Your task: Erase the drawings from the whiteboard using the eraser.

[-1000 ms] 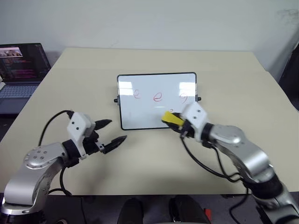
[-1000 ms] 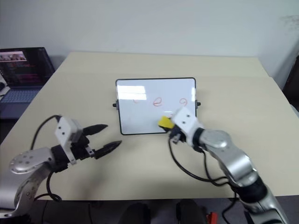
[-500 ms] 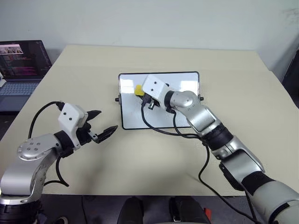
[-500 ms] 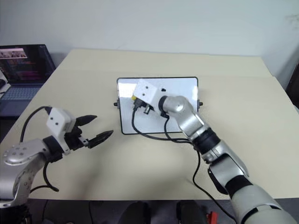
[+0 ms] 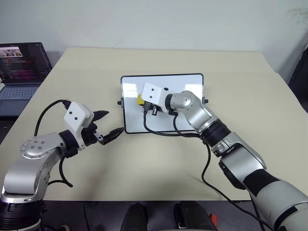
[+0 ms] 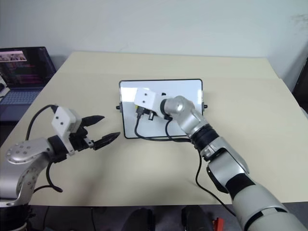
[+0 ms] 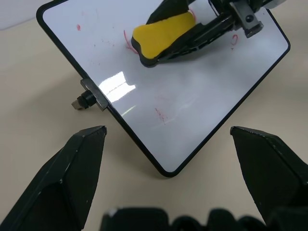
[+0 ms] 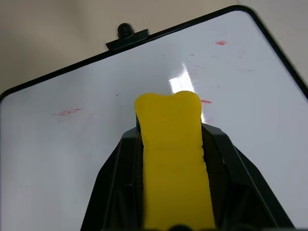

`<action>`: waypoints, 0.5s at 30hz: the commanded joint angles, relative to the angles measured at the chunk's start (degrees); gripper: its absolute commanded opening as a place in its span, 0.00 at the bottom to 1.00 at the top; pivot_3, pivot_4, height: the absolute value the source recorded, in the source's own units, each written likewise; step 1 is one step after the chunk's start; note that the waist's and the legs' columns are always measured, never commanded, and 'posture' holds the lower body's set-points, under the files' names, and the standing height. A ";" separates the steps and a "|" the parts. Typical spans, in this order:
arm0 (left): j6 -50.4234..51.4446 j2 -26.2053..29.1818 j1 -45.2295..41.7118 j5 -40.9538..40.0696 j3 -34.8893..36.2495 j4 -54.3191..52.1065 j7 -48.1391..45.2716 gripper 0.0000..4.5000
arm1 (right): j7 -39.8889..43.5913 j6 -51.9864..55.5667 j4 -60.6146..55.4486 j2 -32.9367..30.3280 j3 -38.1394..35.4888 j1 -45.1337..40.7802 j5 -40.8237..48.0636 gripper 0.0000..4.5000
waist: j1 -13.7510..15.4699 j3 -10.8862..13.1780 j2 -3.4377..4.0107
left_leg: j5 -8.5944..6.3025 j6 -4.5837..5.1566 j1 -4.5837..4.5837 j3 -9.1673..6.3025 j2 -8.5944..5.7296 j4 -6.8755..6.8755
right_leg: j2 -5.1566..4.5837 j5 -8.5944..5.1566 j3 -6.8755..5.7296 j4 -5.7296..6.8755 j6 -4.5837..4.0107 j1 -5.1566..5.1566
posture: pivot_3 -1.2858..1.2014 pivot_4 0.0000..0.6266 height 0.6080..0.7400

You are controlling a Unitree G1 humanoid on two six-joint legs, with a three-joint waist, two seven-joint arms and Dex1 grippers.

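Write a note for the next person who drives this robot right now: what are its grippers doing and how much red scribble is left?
Right gripper: shut on the eraser, over the left part of the whiteboard.
Left gripper: open, holding nothing, above the table beside the board's near left corner.
Done: most of the board looks wiped; faint red smudges and specks are left there.
Left: bits of the drawings peek out beside the eraser, with one small mark past the right gripper. Wipe these, then the leftover smudges such as the streak near the front edge.
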 commanded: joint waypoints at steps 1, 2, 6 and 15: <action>-0.30 0.86 -0.11 -0.40 0.68 -1.06 -0.66 1.00 | -8.29 -4.23 3.52 0.55 -3.76 -4.43 -2.24 0.29 | -0.01 0.02 0.01 | 0.00 0.00 -0.01 -0.01 -0.01 0.09 | 0.00 0.00 -0.01 0.07 -0.01 0.00 | 0.52 0.24 1.00; -0.28 0.77 -0.12 -0.38 0.56 -1.13 -0.69 1.00 | -7.81 -4.55 4.27 0.69 -3.62 -4.64 -2.44 0.29 | -0.01 0.01 0.01 | 0.00 0.00 -0.01 0.00 -0.02 0.11 | 0.00 0.05 -0.01 0.07 -0.08 0.00 | 0.52 0.24 1.00; -0.23 0.31 -0.13 -0.45 0.00 -1.54 -0.94 1.00 | 0.05 -2.92 5.22 0.85 -0.73 -2.91 -3.48 0.29 | 0.00 0.00 -0.01 | 0.00 0.00 0.00 0.04 -0.02 0.14 | 0.02 0.07 -0.01 0.07 -0.10 0.01 | 0.52 0.24 1.00; -0.45 0.11 0.20 -0.69 -0.22 -1.56 -1.40 1.00 | -3.49 -5.18 5.57 0.31 -0.28 -3.79 -8.38 0.29 | 0.04 0.00 0.00 | 0.01 0.01 0.03 -0.09 0.00 0.15 | 0.04 0.07 -0.04 0.12 -0.11 0.02 | 0.52 0.24 1.00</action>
